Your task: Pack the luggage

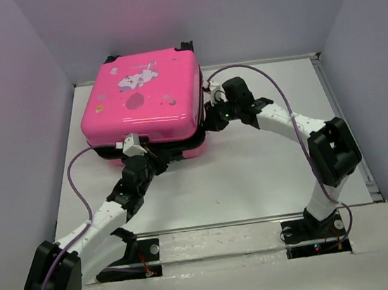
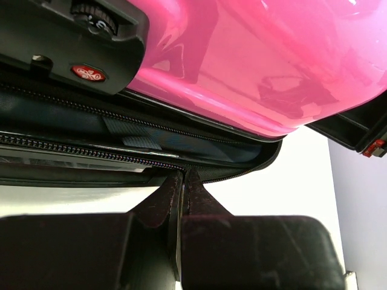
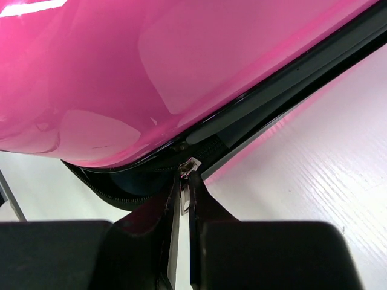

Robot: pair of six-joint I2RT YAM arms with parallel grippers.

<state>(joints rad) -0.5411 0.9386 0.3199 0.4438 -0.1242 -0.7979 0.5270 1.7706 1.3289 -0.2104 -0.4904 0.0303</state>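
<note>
One pink luggage (image 1: 139, 99) lies flat at the far left of the table (image 1: 254, 173). Our left fingers (image 2: 156, 203) are pressed together at its near zipper seam (image 2: 91, 151); our right fingers (image 3: 151, 211) pinch the silver zipper pull (image 3: 190, 165) on its right side

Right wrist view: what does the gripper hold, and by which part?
The right gripper is shut on the zipper pull of the luggage, pinching it by its metal tab.
</note>
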